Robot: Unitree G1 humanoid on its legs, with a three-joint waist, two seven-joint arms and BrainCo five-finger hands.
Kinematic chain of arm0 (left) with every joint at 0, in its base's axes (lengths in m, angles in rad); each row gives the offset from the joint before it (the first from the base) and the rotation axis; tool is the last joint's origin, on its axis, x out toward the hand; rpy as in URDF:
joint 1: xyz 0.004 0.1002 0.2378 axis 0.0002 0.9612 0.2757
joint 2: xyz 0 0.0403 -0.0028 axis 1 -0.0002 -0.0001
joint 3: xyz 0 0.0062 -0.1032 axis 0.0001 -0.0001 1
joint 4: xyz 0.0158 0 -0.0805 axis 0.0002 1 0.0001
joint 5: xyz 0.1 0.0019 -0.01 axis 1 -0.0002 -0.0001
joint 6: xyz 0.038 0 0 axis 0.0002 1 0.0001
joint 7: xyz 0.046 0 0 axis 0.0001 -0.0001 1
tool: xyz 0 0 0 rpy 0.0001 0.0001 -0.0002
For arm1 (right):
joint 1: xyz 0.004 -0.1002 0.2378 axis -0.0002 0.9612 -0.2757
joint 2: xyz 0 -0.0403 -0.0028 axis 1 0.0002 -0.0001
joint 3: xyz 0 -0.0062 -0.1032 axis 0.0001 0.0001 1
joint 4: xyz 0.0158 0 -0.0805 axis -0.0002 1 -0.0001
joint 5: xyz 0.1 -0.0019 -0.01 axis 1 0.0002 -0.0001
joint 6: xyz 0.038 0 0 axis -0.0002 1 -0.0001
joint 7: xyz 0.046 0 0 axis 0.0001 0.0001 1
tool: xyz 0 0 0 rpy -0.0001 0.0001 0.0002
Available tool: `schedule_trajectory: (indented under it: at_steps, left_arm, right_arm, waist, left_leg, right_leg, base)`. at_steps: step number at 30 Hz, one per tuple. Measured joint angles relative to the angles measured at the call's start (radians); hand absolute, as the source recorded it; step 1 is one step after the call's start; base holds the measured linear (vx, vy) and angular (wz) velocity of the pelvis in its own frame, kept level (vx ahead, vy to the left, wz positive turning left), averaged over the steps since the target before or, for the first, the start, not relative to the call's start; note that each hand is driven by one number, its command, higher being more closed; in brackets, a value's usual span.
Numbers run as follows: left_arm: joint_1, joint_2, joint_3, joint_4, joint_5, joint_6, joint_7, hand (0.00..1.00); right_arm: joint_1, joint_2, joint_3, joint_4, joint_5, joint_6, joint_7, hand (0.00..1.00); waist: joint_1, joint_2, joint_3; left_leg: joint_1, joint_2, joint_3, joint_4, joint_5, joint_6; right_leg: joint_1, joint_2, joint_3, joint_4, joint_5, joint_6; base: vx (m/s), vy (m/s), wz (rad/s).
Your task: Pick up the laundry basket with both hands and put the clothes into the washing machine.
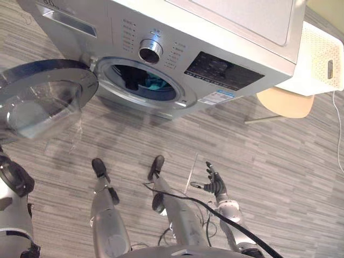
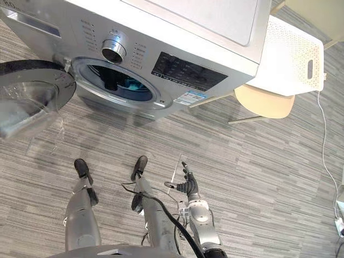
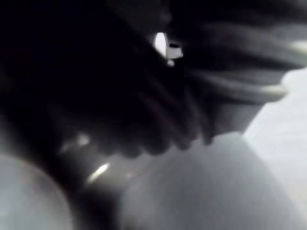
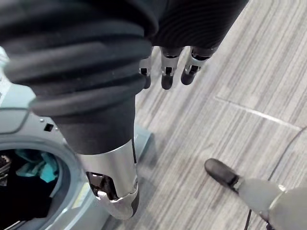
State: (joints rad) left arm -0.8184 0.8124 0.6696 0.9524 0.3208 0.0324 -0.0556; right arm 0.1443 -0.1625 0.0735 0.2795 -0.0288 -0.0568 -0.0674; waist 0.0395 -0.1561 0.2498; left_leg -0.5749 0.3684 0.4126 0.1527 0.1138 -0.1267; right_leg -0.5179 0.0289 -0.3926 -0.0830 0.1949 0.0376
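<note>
satin metal washing machine (image 1: 231, 43); matt perforated-plastic laundry basket (image 2: 293, 54)

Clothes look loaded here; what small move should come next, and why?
Probably bring a hand to the open door and start swinging it shut: teal and dark clothes already lie inside the washing machine, the white basket stands aside, and the right hand hangs open, holding nothing.

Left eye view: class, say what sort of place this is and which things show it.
Probably a home laundry area: a front-loading washing machine with its door open, clothes in the drum, and a white laundry basket on a chair beside it.
</note>
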Motion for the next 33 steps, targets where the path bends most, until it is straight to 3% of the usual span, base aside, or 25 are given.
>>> schedule_trajectory:
  at_steps: [3,8,14,17,20,21,22,23,24,25,27,28,29,30,31,33]
  left_arm:
    - [0.069,-0.031,-0.001,0.0,-0.001,0.0,-0.055,0.0]
    - [0.186,-0.126,-0.034,0.001,-0.002,0.02,-0.06,0.0]
    - [0.242,-0.195,-0.26,0.058,-0.016,0.093,-0.06,0.0]
    - [0.256,-0.215,-0.379,0.15,-0.01,0.119,-0.048,0.0]
    - [0.291,-0.258,-0.443,0.22,0.015,0.138,-0.01,0.0]
    - [0.307,-0.281,-0.452,0.234,0.016,0.145,-0.003,0.0]
    - [0.33,-0.33,-0.48,0.247,0.009,0.159,0.032,0.0]
    - [0.33,-0.344,-0.495,0.244,0.004,0.164,0.045,0.0]
    - [0.331,-0.355,-0.569,0.239,0.009,0.166,0.074,0.0]
    - [0.333,-0.38,-0.618,0.239,0.012,0.168,0.099,0.0]
    - [0.322,-0.424,-0.72,0.235,0.015,0.169,0.117,0.0]
    - [0.321,-0.467,-0.807,0.229,0.017,0.167,0.114,0.0]
    - [0.321,-0.517,-0.912,0.18,0.017,0.159,0.111,0.0]
    - [0.32,-0.543,-0.967,0.146,0.018,0.145,0.105,0.0]
    - [0.317,-0.6,-1.05,0.076,0.019,0.121,0.097,0.0]
    - [0.284,-0.705,-1.136,-0.013,0.044,0.082,0.095,0.0]
  right_arm:
    - [-0.001,-0.002,0.0,-0.04,-0.009,0.012,0.001,0.0]
    - [0.002,-0.001,-0.001,-0.042,-0.009,0.013,0.005,0.0]
    - [-0.004,-0.002,0.0,0.1,-0.069,0.022,0.045,0.0]
    - [-0.045,0.005,0.003,0.252,-0.132,0.023,0.078,0.0]
    - [-0.087,0.006,0.038,0.372,-0.141,0.04,0.09,0.0]
    - [-0.094,0.009,0.046,0.393,-0.162,0.041,0.096,0.0]
    - [-0.115,0.018,0.045,0.442,-0.176,0.042,0.108,0.0]
    - [-0.118,0.029,0.042,0.464,-0.176,0.044,0.11,0.0]
    - [-0.117,0.053,0.044,0.499,-0.176,0.046,0.112,0.0]
    - [-0.123,0.059,0.043,0.525,-0.176,0.049,0.111,0.0]
    - [-0.152,0.063,0.041,0.572,-0.176,0.053,0.11,0.0]
    - [-0.178,0.063,0.03,0.621,-0.176,0.06,0.109,0.0]
    - [-0.182,0.07,0.014,0.653,-0.177,0.064,0.109,0.0]
    - [-0.174,0.077,0.01,0.661,-0.177,0.065,0.108,0.0]
    - [-0.159,0.087,-0.005,0.681,-0.173,0.065,0.11,0.0]
    - [-0.154,0.077,-0.02,0.681,-0.187,0.066,0.102,0.0]
  waist:
    - [0.007,0.005,-0.012]
    - [0.009,0.009,-0.076]
    - [0.013,0.014,-0.109]
    - [0.006,0.01,-0.113]
    - [-0.028,0.009,-0.125]
    - [-0.036,0.013,-0.132]
    - [-0.053,0.055,-0.155]
    - [-0.065,0.057,-0.16]
    - [-0.089,0.027,-0.174]
    - [-0.097,0.027,-0.179]
    - [-0.108,0.034,-0.187]
    - [-0.113,0.075,-0.2]
    - [-0.127,0.086,-0.204]
    - [-0.137,0.076,-0.209]
    - [-0.159,0.061,-0.224]
    - [-0.171,0.084,-0.228]
  left_leg:
    - [0.009,-0.012,-0.003,-0.001,0.003,-0.003]
    - [0.044,-0.034,0.003,-0.008,-0.006,0.003]
    - [0.165,-0.064,0.031,-0.033,-0.018,0.0]
    - [0.267,-0.1,0.086,-0.064,-0.021,0.007]
    - [0.383,-0.155,0.167,-0.133,-0.023,0.013]
    - [0.417,-0.171,0.186,-0.162,-0.023,0.013]
    - [0.448,-0.161,0.212,-0.22,-0.019,0.013]
    - [0.458,-0.167,0.218,-0.229,-0.017,0.01]
    - [0.473,-0.209,0.213,-0.23,-0.013,0.005]
    - [0.482,-0.219,0.211,-0.231,-0.012,0.005]
    - [0.482,-0.233,0.214,-0.237,-0.014,0.006]
    - [0.467,-0.207,0.22,-0.239,-0.017,0.014]
    - [0.461,-0.215,0.203,-0.238,-0.017,0.014]
    - [0.461,-0.235,0.185,-0.238,-0.016,0.015]
    - [0.457,-0.275,0.158,-0.239,-0.017,0.018]
    - [0.451,-0.294,0.153,-0.239,-0.017,0.019]
  right_leg:
    - [0.012,-0.01,-0.005,0.0,0.005,-0.007]
    - [0.036,-0.028,0.002,-0.001,0.0,-0.001]
    - [0.13,-0.046,0.033,-0.007,-0.014,-0.014]
    - [0.175,-0.068,0.091,-0.003,-0.003,-0.015]
    - [0.209,-0.098,0.182,-0.007,-0.001,0.001]
    - [0.216,-0.101,0.211,-0.007,-0.019,0.025]
    - [0.225,-0.086,0.227,0.002,-0.064,0.053]
    - [0.231,-0.087,0.23,0.03,-0.059,0.02]
    - [0.244,-0.118,0.249,0.067,-0.047,0.016]
    - [0.241,-0.134,0.25,0.079,-0.052,0.015]
    - [0.243,-0.149,0.253,0.066,-0.086,0.063]
    - [0.248,-0.139,0.24,0.053,-0.116,0.093]
    - [0.257,-0.137,0.237,0.087,-0.102,0.067]
    - [0.274,-0.153,0.238,0.095,-0.107,0.072]
    - [0.291,-0.184,0.237,0.084,-0.083,0.041]
    - [0.293,-0.208,0.217,0.077,-0.093,0.051]
  base:
    - [0.14,0.134,0.12]
    - [0.12,0.128,0.02]
    - [0.1,0.099,-0.04]
    - [0.04,0.105,-0.38]
    - [0.01,0.144,-0.67]
    - [-0.05,0.082,-0.71]
    - [-0.07,0.073,-0.53]
    - [-0.05,0.096,-0.08]
    - [-0.02,0.067,0.25]
    - [-0.04,0.072,0.19]
    - [-0.06,0.039,-0.18]
    - [-0.02,0.072,-0.12]
    - [0.0,0.084,0.11]
    - [0.04,0.096,0.6]
    - [0.04,0.049,0.54]
    - [0.03,0.074,0.2]
